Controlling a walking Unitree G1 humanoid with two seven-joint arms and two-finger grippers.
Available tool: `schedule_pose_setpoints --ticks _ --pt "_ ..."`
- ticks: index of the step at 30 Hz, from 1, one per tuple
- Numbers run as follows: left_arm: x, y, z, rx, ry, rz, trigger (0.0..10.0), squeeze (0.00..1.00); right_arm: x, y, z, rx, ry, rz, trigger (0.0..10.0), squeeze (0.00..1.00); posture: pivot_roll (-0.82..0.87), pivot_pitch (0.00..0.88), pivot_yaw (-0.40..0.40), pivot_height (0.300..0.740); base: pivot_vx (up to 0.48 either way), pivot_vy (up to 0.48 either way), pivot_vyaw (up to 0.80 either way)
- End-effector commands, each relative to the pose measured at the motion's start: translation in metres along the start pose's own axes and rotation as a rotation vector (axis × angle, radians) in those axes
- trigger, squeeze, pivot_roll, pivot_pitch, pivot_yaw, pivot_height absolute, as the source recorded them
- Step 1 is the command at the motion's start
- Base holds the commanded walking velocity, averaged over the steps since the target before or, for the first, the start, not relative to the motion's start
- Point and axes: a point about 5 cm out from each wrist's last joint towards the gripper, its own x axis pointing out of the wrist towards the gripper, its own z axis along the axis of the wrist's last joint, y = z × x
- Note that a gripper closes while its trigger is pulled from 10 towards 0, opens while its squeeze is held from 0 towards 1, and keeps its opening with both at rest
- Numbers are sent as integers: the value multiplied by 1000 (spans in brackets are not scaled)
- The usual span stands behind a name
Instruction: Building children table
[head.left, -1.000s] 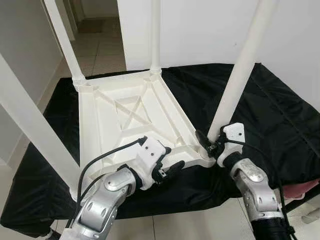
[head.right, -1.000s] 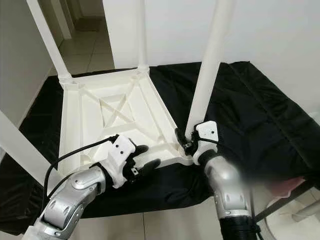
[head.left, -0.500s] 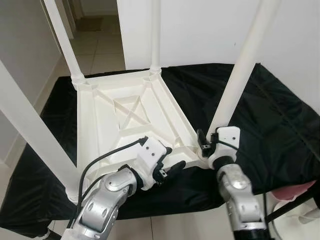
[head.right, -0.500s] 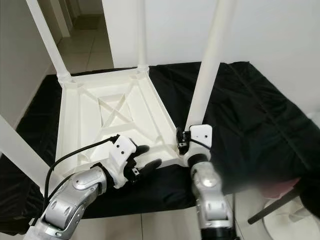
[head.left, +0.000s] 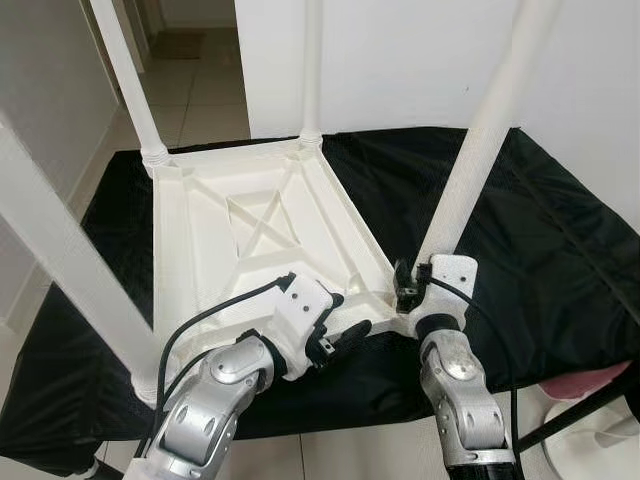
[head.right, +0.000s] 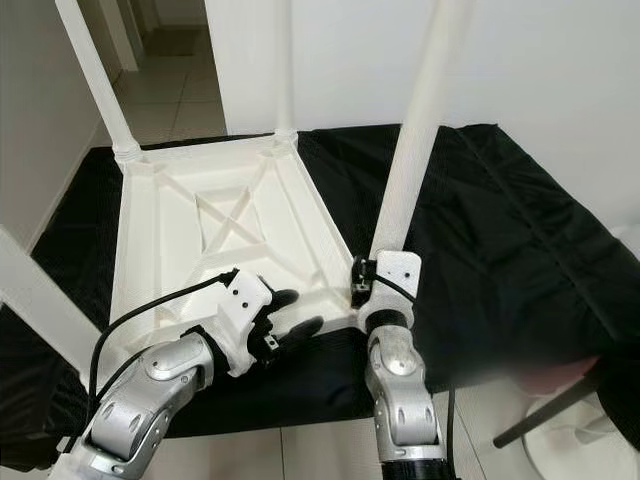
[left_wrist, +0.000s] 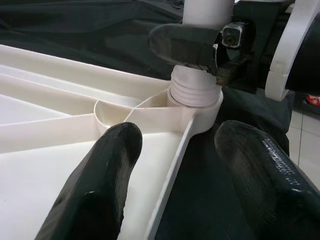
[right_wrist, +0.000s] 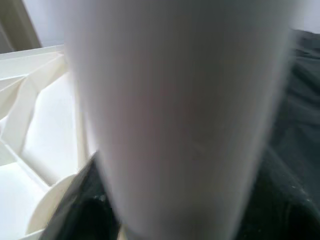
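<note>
A: Right gripper (head.left: 412, 290) first. We see its black fingers (left_wrist: 186, 44) clamped on the near right table leg (head.left: 478, 145), right at the base where the leg meets the ribbed collar. In the right wrist view the leg (right_wrist: 175, 115) sits tight between the fingers.

B: Agreed, pinching the leg. Left gripper (head.left: 345, 335)?

A: We see its fingers (left_wrist: 97, 192) spread apart, nothing between them. One finger lies over the inside of the tabletop, the other over the black cloth, with the tabletop's near edge running between them. They point at about 2 o'clock toward the leg socket (left_wrist: 195, 107).

B: Touching the edge?

A: We cannot tell.

B: Where's the table?

A: White plastic table (head.left: 250, 240), upside down on a black cloth (head.left: 540, 240), underside ribs and an X brace facing up. Four white legs stand upright at the corners: the gripped one at about 4 o'clock of the tabletop, another far leg (head.left: 312, 70) at 1 o'clock, a third leg (head.left: 125, 80) at 11 o'clock, and a big blurred near leg (head.left: 60, 260) at 8 o'clock.

B: Anything else?

A: Both silver arms come up from 6 o'clock, left arm (head.left: 205, 400) with a black cable (head.left: 215, 315) looping over it, right arm (head.left: 460, 395) nearly vertical. Tiled floor (head.left: 195, 95) and a white wall (head.left: 400, 60) at 12 o'clock.
</note>
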Motion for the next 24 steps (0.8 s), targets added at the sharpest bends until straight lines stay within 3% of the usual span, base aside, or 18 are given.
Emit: schedule_pose_setpoints --ticks 1,4,5,14,16,24 --pt "-1 5 -3 12 15 45 10000 0 0 0 0 11 4 29 10000 1000 -57 0 -4 740 0 0 0" --pt "-1 6 -3 13 15 46 10000 0 1 -3 1 4 -6 59 10000 1000 -56 0 -5 740 0 0 0" --pt "-2 6 -3 13 15 47 10000 0 1 -8 1 -6 -13 113 10000 0 -54 0 -7 740 0 0 0" --pt "-2 7 -4 20 19 51 10000 0 3 -23 0 -39 -16 362 10000 0 -54 0 -3 740 0 0 0" --pt "-2 8 -4 23 20 50 10000 0 8 -29 1 -91 -20 498 10000 0 -50 0 -1 740 0 0 0" --pt "-2 8 -4 25 23 48 10000 0 17 -37 4 -162 -10 636 10000 0 -49 0 5 740 0 0 0"
